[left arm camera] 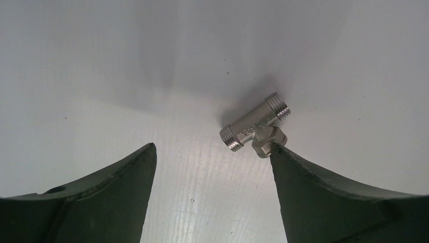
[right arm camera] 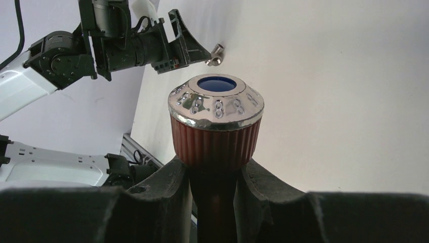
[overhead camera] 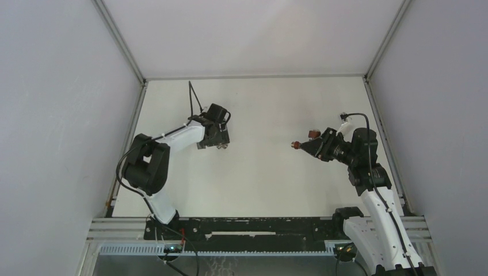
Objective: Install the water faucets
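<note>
The silvery T-shaped metal fitting (left arm camera: 255, 129) lies on the white table, just ahead of my left gripper (left arm camera: 212, 152). That gripper is open, and its right fingertip (left arm camera: 275, 152) is just above the fitting's short side branch. The fitting also shows far off in the right wrist view (right arm camera: 216, 54). My right gripper (right arm camera: 215, 169) is shut on the stem of the reddish-brown faucet (right arm camera: 216, 126), just under its ribbed knob with a chrome cap and blue centre. In the top view the right gripper (overhead camera: 308, 146) holds the faucet (overhead camera: 297, 145) above the table, knob pointing left toward the left gripper (overhead camera: 220, 141).
White walls close in the table (overhead camera: 259, 184) at the back and on both sides. A black rail (overhead camera: 259, 227) with the arm bases runs along the near edge. The two grippers stand well apart across the table's middle.
</note>
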`<state>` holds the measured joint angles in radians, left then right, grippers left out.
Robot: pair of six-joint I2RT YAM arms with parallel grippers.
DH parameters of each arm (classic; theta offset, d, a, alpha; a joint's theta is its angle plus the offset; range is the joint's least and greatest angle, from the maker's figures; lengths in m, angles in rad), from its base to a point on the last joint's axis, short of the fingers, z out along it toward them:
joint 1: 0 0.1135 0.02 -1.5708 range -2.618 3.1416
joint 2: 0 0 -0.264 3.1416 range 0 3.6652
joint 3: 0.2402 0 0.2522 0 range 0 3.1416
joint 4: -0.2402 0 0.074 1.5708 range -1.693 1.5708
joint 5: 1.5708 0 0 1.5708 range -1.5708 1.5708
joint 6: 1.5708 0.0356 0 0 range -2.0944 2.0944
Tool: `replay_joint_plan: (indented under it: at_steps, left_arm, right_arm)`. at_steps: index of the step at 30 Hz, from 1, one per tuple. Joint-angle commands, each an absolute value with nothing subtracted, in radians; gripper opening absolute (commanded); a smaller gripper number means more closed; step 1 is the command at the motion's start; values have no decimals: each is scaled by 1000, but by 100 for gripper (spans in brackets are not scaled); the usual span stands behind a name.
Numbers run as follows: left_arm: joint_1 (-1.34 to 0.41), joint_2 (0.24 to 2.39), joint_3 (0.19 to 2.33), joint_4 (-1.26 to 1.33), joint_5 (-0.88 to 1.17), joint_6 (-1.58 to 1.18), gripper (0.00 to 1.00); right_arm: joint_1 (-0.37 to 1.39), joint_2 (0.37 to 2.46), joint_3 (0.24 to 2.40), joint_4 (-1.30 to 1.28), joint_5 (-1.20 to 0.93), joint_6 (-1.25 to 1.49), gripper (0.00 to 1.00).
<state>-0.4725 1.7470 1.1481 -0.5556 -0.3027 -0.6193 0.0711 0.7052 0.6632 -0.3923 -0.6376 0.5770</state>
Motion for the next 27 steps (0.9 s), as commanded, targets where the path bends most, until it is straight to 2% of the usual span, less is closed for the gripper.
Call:
replay_joint_plan:
  at_steps: [1,11,24,27]
  left_arm:
    - [-467,1763,1201,-548,-296,-601,86]
    - [-503,1752,1170,-553,-238,-652,84]
    - [-634,1722,1173,-489,-22,-811,85]
    - [-633,1688,1194,-530,-79,-774,85]
  right_arm:
    - [66,694,710,-341,-649,569,0]
    - [66,693,710,-343,-646,573,0]
    - [66,687,710,-355,-640,571,0]
    - [66,681,709,-359,-640,568,0]
